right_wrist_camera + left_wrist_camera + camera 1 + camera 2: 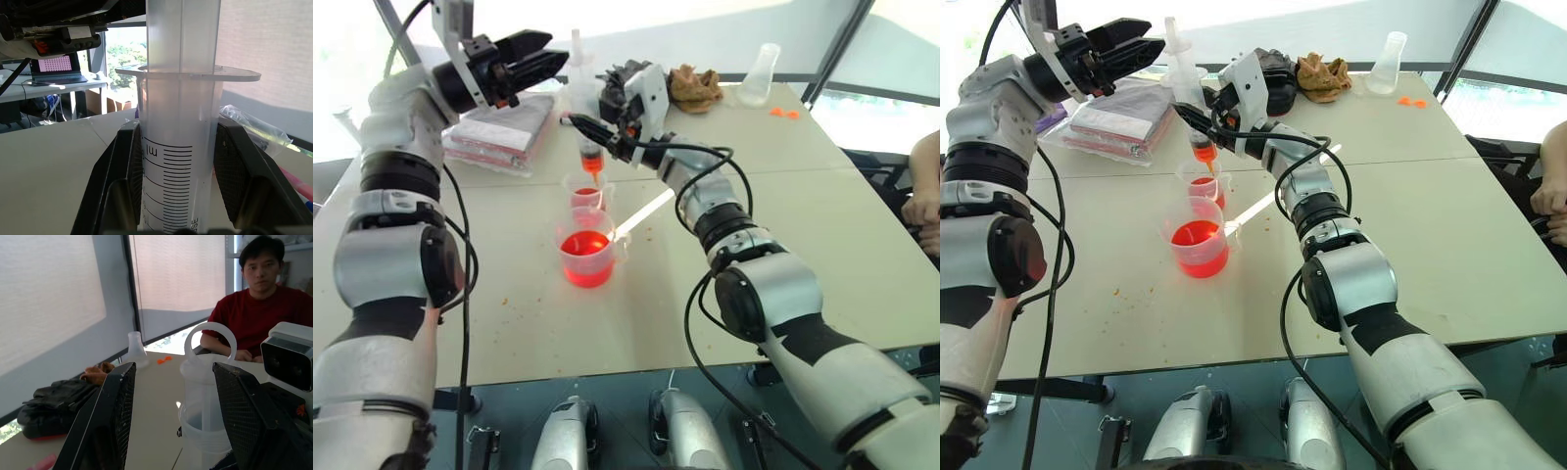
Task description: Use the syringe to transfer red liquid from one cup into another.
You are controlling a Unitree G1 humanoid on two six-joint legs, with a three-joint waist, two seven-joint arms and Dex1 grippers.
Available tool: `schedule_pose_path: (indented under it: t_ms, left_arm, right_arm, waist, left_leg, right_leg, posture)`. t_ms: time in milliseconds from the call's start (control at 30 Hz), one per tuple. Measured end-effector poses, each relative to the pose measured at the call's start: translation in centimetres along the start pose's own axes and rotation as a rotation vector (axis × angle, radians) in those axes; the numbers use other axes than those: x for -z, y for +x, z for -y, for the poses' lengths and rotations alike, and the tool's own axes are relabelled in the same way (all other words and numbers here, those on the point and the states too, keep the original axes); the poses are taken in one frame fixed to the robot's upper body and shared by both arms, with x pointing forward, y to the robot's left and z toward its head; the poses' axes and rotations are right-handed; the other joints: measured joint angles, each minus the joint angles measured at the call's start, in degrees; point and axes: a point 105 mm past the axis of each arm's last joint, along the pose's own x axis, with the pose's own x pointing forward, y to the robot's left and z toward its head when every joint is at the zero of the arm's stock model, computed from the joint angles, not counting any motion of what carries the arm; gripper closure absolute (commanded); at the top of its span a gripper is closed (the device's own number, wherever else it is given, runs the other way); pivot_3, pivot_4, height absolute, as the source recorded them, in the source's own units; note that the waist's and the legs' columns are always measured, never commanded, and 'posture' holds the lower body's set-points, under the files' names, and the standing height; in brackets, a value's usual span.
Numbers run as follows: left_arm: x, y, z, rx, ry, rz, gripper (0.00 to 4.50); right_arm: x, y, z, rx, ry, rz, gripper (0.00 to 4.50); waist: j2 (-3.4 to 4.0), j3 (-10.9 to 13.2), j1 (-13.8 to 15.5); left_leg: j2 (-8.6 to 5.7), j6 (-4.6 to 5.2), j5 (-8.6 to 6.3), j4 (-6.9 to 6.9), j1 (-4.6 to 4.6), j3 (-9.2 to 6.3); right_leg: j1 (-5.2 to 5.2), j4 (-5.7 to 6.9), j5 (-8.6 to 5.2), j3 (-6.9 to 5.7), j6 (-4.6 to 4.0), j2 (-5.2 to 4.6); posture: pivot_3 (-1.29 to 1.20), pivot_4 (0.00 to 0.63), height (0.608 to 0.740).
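Two pincers | right pincer (590,125) clamped on syringe (583,108) barrel, tip over small cup (586,192) | left pincer (543,57) wide, beside plunger | light, slick, rigid: grip barrel midway

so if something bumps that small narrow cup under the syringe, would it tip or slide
The small cup would probably tip fairly easily: it looks tall for its narrow base, thin clear plastic, with only a little red liquid weighing it down. On the smooth table it might slide first. The larger beaker right beside it could stop it.
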Motion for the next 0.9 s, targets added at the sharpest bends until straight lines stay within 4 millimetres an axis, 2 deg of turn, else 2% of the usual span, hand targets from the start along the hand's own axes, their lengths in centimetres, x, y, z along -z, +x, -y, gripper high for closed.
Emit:
schedule_pose_path:
  t_ms: [367, 400, 467, 767, 900]
  left_arm:
    - [0.7, 1.1, 0.2, 0.003, 0.020, -0.039, 1.92]
    - [0.8, 1.1, 0.2, 0.003, 0.025, -0.046, 2.32]
    - [1.0, 1.2, 0.3, 0.006, 0.024, -0.050, 2.55]
    - [1.2, 1.6, 0.8, 0.043, 0.018, -0.063, 4.42]
    - [1.3, 1.5, 0.7, 0.047, 0.019, -0.069, 4.49]
  right_arm:
    - [1.5, 0.0, -0.9, -0.025, 0.019, -0.028, 2.98]
    - [1.7, -0.1, -0.9, -0.024, 0.020, -0.033, 2.98]
    - [1.8, -0.1, -0.9, -0.024, 0.019, -0.039, 2.98]
    - [2.0, 0.0, -1.1, -0.024, 0.008, -0.048, 2.98]
    - [2.0, 0.0, -1.1, -0.023, 0.007, -0.050, 2.98]
  waist:
    - [0.00, 0.00, 0.04]
    - [0.00, 0.00, 0.03]
    - [0.00, 0.00, 0.02]
    - [0.00, 0.00, 0.01]
    - [0.00, 0.00, 0.01]
  left_leg:
    - [-0.01, 0.00, 0.00, 0.01, 0.00, 0.00]
    - [-0.01, 0.00, 0.00, 0.01, 0.00, 0.00]
    - [-0.01, 0.00, 0.00, 0.01, 0.00, 0.00]
    - [-0.01, 0.00, 0.00, 0.01, 0.00, 0.00]
    - [-0.01, 0.00, 0.00, 0.01, 0.00, -0.01]
  right_leg:
    - [0.01, 0.00, 0.00, 0.01, 0.01, -0.02]
    - [0.01, 0.00, 0.00, 0.01, 0.01, -0.02]
    - [0.00, 0.01, 0.00, 0.01, 0.01, -0.02]
    - [0.00, 0.01, 0.00, 0.01, 0.01, -0.01]
    - [0.00, 0.01, 0.00, 0.01, 0.01, -0.02]
  posture:
    - [0.00, 0.150, 0.740]
    - [0.00, 0.150, 0.740]
    - [0.00, 0.150, 0.740]
    - [0.00, 0.150, 0.740]
    - [0.00, 0.150, 0.740]
